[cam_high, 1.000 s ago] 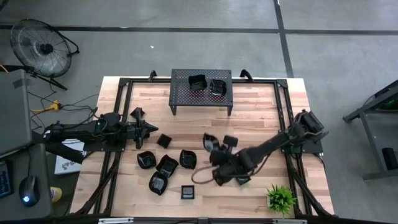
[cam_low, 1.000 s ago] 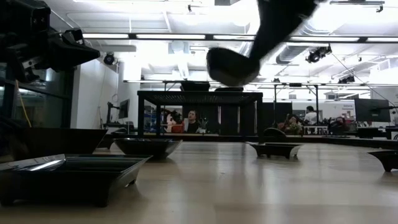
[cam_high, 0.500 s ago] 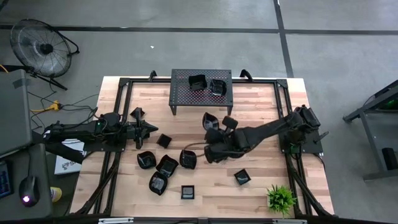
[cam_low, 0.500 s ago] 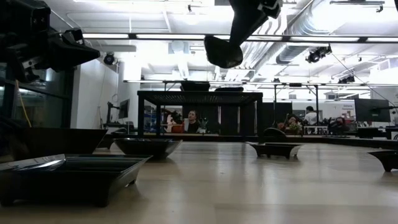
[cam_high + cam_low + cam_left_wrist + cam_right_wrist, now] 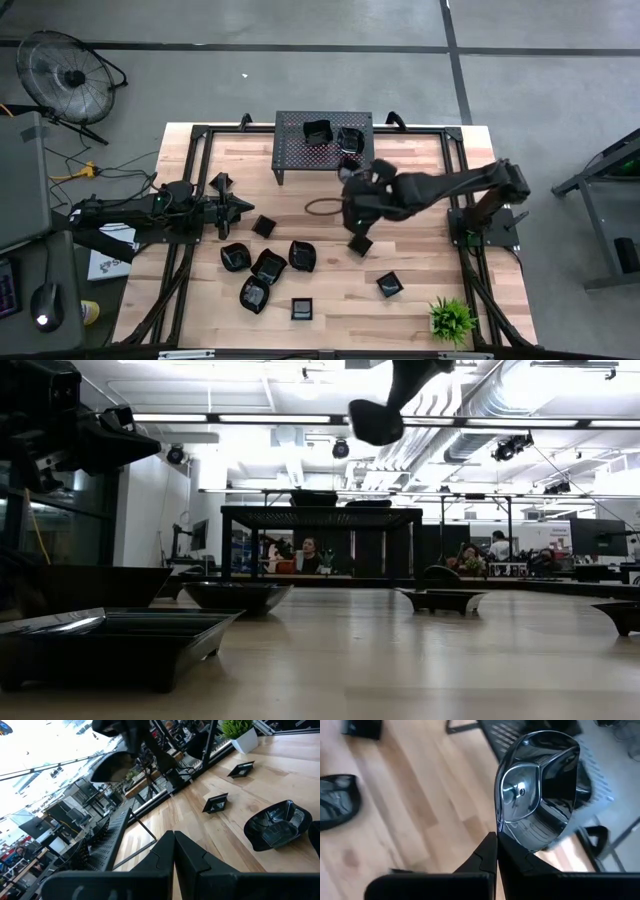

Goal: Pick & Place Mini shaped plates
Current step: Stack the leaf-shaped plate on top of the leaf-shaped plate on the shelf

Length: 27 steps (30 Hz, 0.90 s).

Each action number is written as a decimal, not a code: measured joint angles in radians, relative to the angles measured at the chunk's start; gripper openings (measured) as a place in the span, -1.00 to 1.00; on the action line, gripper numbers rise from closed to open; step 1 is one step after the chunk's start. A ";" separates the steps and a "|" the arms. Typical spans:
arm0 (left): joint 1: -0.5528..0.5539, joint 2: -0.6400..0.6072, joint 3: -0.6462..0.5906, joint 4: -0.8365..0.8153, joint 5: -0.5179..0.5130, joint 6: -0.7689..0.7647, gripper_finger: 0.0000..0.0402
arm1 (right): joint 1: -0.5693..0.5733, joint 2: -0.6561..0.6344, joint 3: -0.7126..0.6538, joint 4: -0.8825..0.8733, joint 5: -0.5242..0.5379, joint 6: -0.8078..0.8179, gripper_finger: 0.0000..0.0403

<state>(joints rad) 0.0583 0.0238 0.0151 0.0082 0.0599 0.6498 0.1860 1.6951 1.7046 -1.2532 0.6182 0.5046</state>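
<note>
My right gripper (image 5: 352, 190) is shut on the rim of a glossy black mini plate (image 5: 540, 790), holding it high in the air (image 5: 378, 420) just in front of the black perforated stand (image 5: 300, 155). Two plates (image 5: 318, 131) (image 5: 350, 138) sit on the stand. Several more plates lie on the table, among them a cluster (image 5: 268, 266) at the front left and four small square ones (image 5: 360, 243) (image 5: 390, 286). My left gripper (image 5: 240, 208) hovers shut and empty at the left, beside a small plate (image 5: 264, 226).
A potted plant (image 5: 450, 318) stands at the table's front right corner. A floor fan (image 5: 65, 75) is off the table at the back left. Black frame rails (image 5: 190, 180) run along the table's sides. People (image 5: 308, 555) sit in the room beyond.
The right arm has lifted the plate and swung it from the table's front middle back toward the stand. The left arm has not moved.
</note>
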 joint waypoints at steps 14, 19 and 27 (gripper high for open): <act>0.000 0.000 0.000 0.000 0.000 0.000 -0.99 | -0.211 -0.057 0.000 -0.056 0.001 -0.268 -1.00; 0.000 0.000 0.000 0.000 0.000 0.000 -0.99 | -0.287 -0.034 0.000 -0.011 -0.006 -0.330 -1.00; 0.000 0.000 0.000 0.000 0.000 0.000 -0.99 | -0.368 0.043 0.000 0.086 -0.060 -0.383 -1.00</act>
<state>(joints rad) 0.0583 0.0238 0.0151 0.0082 0.0597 0.6498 -0.1822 1.7386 1.7046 -1.1670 0.5579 0.1216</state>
